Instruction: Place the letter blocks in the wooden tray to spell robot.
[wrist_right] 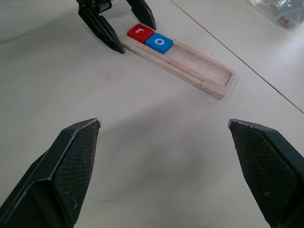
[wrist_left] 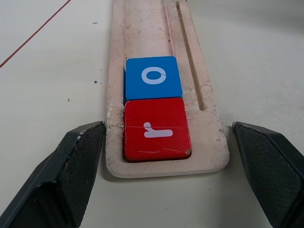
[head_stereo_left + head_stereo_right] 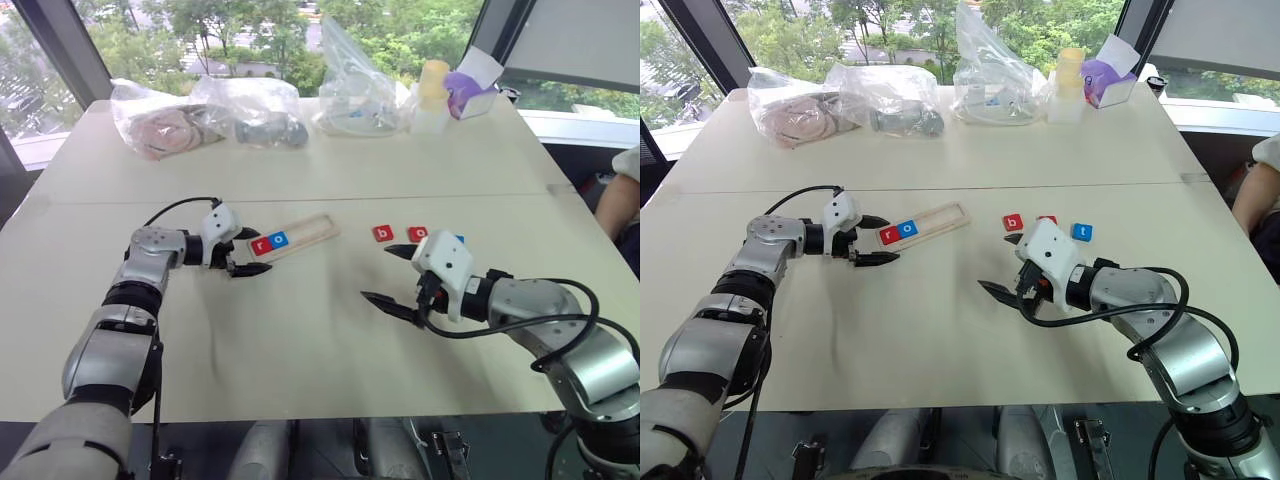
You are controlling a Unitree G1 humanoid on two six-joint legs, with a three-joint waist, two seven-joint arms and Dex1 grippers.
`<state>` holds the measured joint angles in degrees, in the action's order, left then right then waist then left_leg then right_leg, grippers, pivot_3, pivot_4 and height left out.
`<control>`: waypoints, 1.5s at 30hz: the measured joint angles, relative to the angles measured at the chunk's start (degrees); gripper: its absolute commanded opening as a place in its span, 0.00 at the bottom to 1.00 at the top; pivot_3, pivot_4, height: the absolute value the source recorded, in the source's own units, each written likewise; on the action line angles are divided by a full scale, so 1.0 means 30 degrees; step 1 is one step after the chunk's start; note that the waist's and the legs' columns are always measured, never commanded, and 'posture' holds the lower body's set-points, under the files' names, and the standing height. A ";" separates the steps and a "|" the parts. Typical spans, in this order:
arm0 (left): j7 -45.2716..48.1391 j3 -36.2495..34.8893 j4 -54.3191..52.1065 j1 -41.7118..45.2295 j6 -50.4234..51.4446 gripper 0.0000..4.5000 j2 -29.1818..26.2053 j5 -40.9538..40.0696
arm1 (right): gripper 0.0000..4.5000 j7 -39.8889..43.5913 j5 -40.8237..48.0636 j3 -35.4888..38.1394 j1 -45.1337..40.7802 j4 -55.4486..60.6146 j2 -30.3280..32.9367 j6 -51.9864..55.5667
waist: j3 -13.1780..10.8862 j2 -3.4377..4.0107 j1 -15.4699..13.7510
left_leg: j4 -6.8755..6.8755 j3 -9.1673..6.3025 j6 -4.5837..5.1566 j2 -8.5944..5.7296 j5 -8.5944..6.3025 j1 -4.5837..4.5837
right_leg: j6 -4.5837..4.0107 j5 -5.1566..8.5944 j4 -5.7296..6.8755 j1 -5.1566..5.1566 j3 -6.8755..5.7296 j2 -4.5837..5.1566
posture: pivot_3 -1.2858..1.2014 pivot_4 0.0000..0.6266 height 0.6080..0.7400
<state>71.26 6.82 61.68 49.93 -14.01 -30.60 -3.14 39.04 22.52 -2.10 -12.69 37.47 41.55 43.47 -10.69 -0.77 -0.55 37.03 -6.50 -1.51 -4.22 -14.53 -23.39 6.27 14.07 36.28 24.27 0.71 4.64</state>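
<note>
The wooden tray lies slantwise at mid-table. In its left end sit two letter blocks, a red r and then a blue o; the other slots are bare. My left gripper is open, one finger on each side of the tray's r end, touching neither block. To the right of the tray lie a red b, a red o and a blue t on the table. My right gripper hovers open and empty just in front of them.
Several clear plastic bags, a pale bottle and a purple-and-white object line the far side of the table. A person's arm shows at the right edge. A seam crosses the tabletop.
</note>
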 measured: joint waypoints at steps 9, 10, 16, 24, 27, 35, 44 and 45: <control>0.0293 -0.0020 0.0012 -0.0173 -0.0279 0.70 0.0043 0.0062 | 1.00 -0.0171 0.0104 0.0000 0.0002 0.0047 0.0015 0.0064 | 0.0022 0.0001 0.0075 | 0.0022 0.0006 0.0001 0.0005 0.0000 0.0030 | -0.0006 -0.0018 0.0021 -0.0031 0.0005 -0.0003 | 0.52 0.24 1.00; 0.0303 -0.0021 -0.0139 -0.0284 -0.0373 0.70 0.0043 0.0060 | 1.00 -0.0170 0.0105 0.0000 0.0002 0.0048 0.0022 0.0098 | 0.0025 0.0002 0.0075 | 0.0022 0.0007 0.0002 0.0004 0.0000 0.0030 | -0.0006 -0.0019 0.0022 -0.0031 0.0008 -0.0002 | 0.52 0.24 1.00; 0.1365 0.0024 -0.3205 -0.1937 -0.0357 0.70 0.0161 -0.0031 | 1.00 -0.0118 0.0103 0.0138 -0.0048 0.0043 0.0355 0.0183 | 0.0034 0.0011 0.0041 | 0.0022 0.0019 0.0014 0.0002 -0.0008 0.0028 | -0.0006 -0.0019 0.0018 -0.0030 0.0024 0.0006 | 0.52 0.24 1.00; 0.3052 0.1248 -1.2315 -0.6700 0.2536 0.70 0.0276 -0.0948 | 1.00 0.0216 0.0122 0.0454 -0.0274 -0.0066 0.0837 0.0176 | 0.0054 0.0036 -0.0026 | 0.0021 0.0039 0.0029 0.0001 -0.0017 0.0028 | -0.0007 -0.0019 0.0007 -0.0029 0.0062 0.0018 | 0.52 0.24 1.00; 0.3300 0.1915 -1.5295 -0.8122 0.3787 0.70 -0.0029 -0.1252 | 1.00 0.0293 0.0137 0.0514 -0.0291 -0.0135 0.0871 0.0177 | 0.0055 0.0038 -0.0015 | 0.0021 0.0039 0.0030 0.0005 -0.0017 0.0029 | -0.0008 -0.0020 0.0008 -0.0028 0.0066 0.0017 | 0.52 0.24 1.00; 0.2633 0.2350 -1.7642 -0.9116 0.5181 0.70 -0.0582 -0.1242 | 1.00 0.0411 0.0287 0.0518 -0.0299 -0.0171 0.0871 0.0191 | 0.0055 0.0038 -0.0021 | 0.0022 0.0038 0.0029 0.0011 -0.0017 0.0032 | -0.0012 -0.0022 0.0008 -0.0026 0.0063 0.0010 | 0.52 0.24 1.00; 0.1744 0.2437 -1.8720 -0.9690 0.5990 0.99 -0.0832 -0.1258 | 1.00 0.0388 0.0279 0.0442 -0.0562 -0.0217 0.0811 0.0190 | 0.0058 0.0042 -0.0019 | 0.0023 0.0040 0.0025 0.0014 -0.0014 0.0036 | -0.0021 -0.0028 0.0009 -0.0027 0.0062 0.0009 | 0.52 0.24 1.00; 0.1748 0.2499 -1.8939 -0.9775 0.6134 0.99 -0.0867 -0.1270 | 1.00 0.0356 0.0276 0.0410 -0.0570 -0.0240 0.0783 0.0189 | 0.0065 0.0054 -0.0021 | 0.0024 0.0043 0.0025 0.0014 -0.0014 0.0037 | -0.0021 -0.0029 0.0009 -0.0028 0.0063 0.0009 | 0.52 0.24 1.00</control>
<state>76.51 14.31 4.86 20.61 4.39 -33.20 -6.95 40.11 23.35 -0.87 -14.40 36.75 43.90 44.03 -10.50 -0.61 -0.61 37.10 -6.38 -1.44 -4.17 -14.57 -23.28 6.21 13.98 36.30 24.19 0.90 4.67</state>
